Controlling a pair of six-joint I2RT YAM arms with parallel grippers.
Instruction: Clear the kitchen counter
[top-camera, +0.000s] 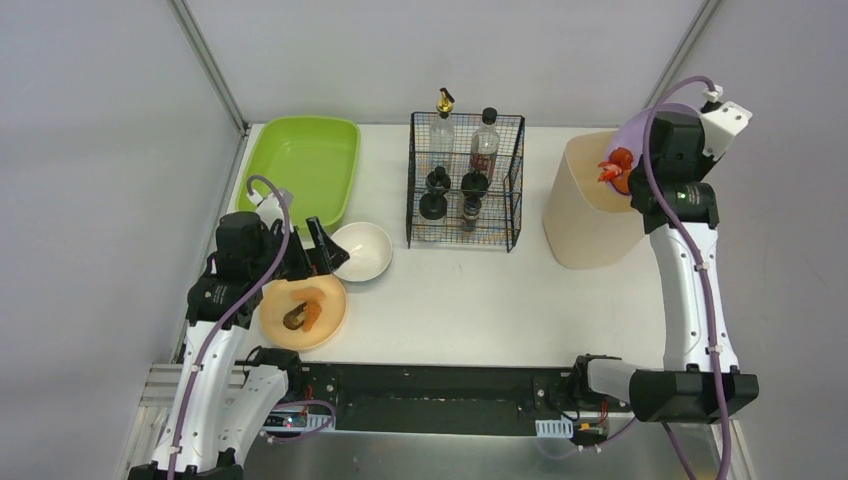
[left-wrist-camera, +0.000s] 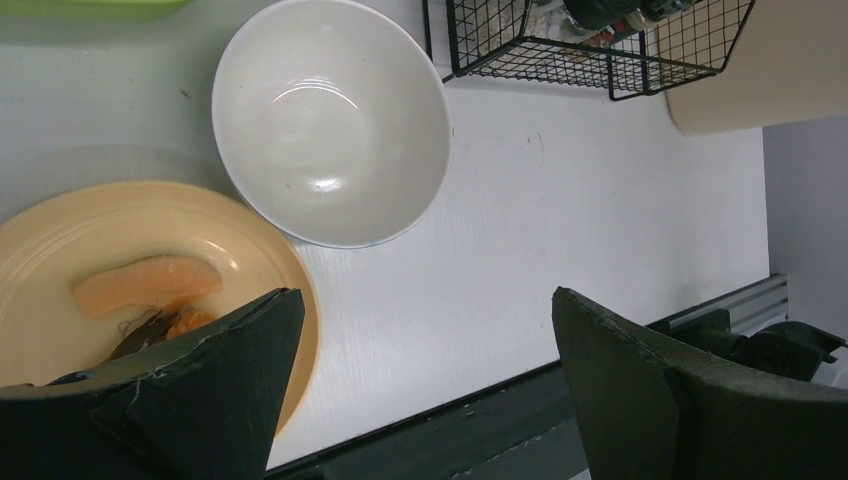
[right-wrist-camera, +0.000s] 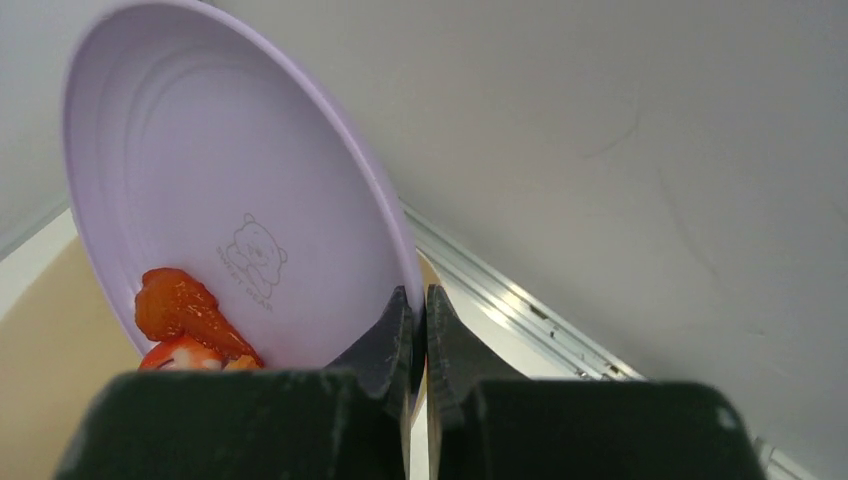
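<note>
The kitchen counter (top-camera: 470, 300) is a white tabletop. At its left, a yellow plate (top-camera: 330, 300) holds an orange slice (left-wrist-camera: 145, 283) and dark scraps, and a white bowl (top-camera: 365, 250) touches its rim. My left gripper (top-camera: 318, 262) hovers there, open and holding nothing; in the wrist view its gap (left-wrist-camera: 425, 300) lies over bare counter beside the plate (left-wrist-camera: 100, 230). At the right rear, my right gripper (right-wrist-camera: 418, 300) is shut on the rim of a lilac plate (right-wrist-camera: 220, 160). The plate is tilted steeply over a beige bin (top-camera: 585, 215), with a toy drumstick and a red-and-white piece at its low edge.
A green tray (top-camera: 305, 165) sits at the back left. A black wire basket (top-camera: 465, 185) with bottles stands at the back centre, between tray and bin. A black-and-metal rail (top-camera: 440, 385) runs along the front edge.
</note>
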